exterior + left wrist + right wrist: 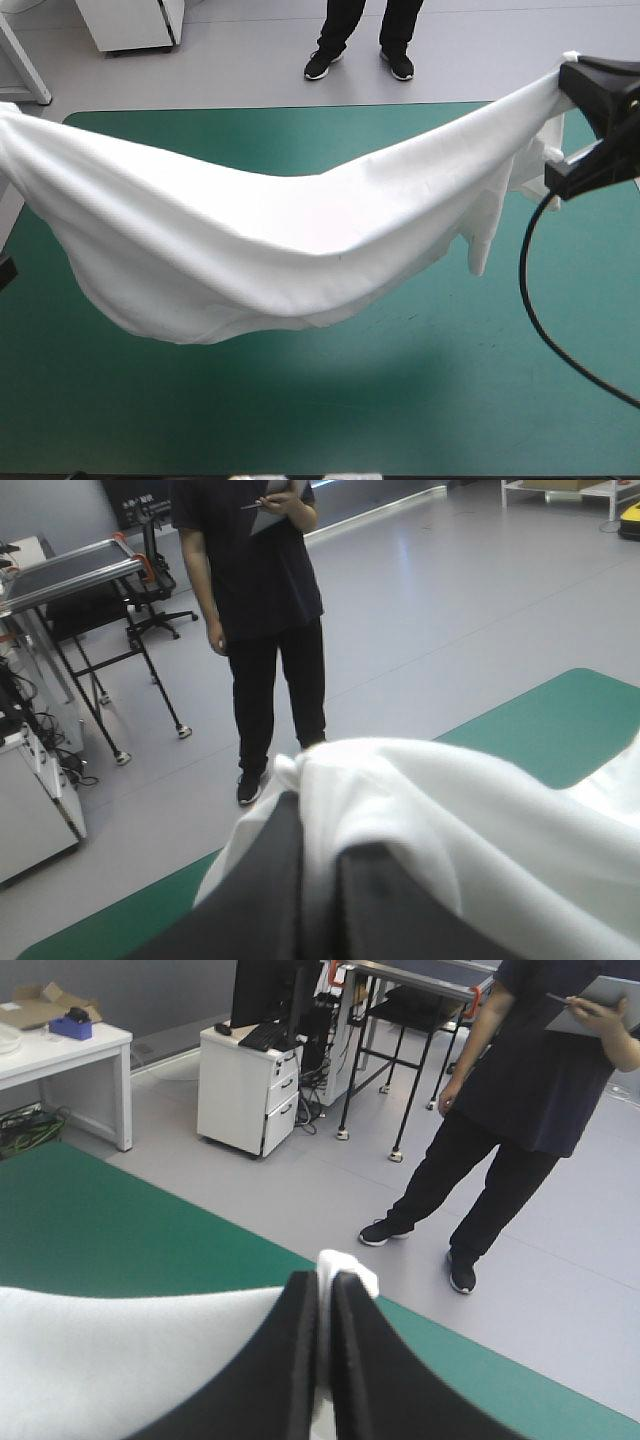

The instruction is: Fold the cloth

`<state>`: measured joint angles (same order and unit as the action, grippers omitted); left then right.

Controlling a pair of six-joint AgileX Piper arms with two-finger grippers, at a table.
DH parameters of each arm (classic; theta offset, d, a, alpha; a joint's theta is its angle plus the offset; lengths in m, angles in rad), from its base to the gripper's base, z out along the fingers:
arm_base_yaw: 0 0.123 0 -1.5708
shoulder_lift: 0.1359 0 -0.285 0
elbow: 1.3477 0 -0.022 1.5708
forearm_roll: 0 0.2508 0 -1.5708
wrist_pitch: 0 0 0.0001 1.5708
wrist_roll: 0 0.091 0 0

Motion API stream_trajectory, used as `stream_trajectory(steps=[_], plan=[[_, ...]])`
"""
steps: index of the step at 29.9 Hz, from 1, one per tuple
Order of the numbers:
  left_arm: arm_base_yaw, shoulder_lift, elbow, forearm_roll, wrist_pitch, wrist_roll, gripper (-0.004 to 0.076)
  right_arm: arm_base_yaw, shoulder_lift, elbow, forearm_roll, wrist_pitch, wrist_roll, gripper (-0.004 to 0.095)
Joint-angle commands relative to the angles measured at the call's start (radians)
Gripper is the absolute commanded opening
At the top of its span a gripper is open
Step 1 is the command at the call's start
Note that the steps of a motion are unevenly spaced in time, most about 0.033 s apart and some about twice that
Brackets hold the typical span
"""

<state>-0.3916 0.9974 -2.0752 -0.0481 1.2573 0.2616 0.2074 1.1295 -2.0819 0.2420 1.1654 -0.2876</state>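
The desk (420,400) with the teal-green cover fills most of the high view. Over it the T-shirt (300,230) is lifted and stretched as one long white band, from above the desk's left edge to above its right edge near the far right corner. The band sags deep in the middle, with soft folds running along it. Its lower border hangs loose toward the near edge. If that border touches the cover, I cannot tell. One narrow part, maybe a sleeve, hangs down just beside the right end.

The right gripper (572,78) is raised over the right edge and points toward the left. In its wrist view the black fingers (295,1360) stand almost together, a small fold of the white cloth pinched between them. The left gripper (318,825) is raised too, its fingers (265,880) nearly closed, and the T-shirt (450,810) lies draped over their tips.
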Motion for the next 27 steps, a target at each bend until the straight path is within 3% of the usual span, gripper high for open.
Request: stream_trajectory(steps=[1,6,14,20,27], plan=[[-0.004,-0.050,0.034,-0.059,0.033,-0.046,-0.0009,0.131,-0.054,-0.011,-0.138,-0.008,0.065,-0.0013],[-0.004,-0.139,0.137,-0.128,0.033,-0.119,-0.0009,0.230,-0.114,0.025,-0.221,0.065,0.123,-0.0013],[-0.004,-0.217,0.357,-0.214,0.033,-0.224,-0.0009,0.230,-0.170,0.125,-0.220,0.083,0.157,-0.0013],[-0.004,-0.199,0.552,-0.203,0.033,-0.246,-0.0009,0.230,-0.162,0.335,-0.242,0.083,0.184,-0.0013],[-0.004,-0.092,0.691,-0.112,0.031,-0.246,-0.0009,0.228,-0.041,0.562,-0.463,0.063,0.243,-0.0015]])
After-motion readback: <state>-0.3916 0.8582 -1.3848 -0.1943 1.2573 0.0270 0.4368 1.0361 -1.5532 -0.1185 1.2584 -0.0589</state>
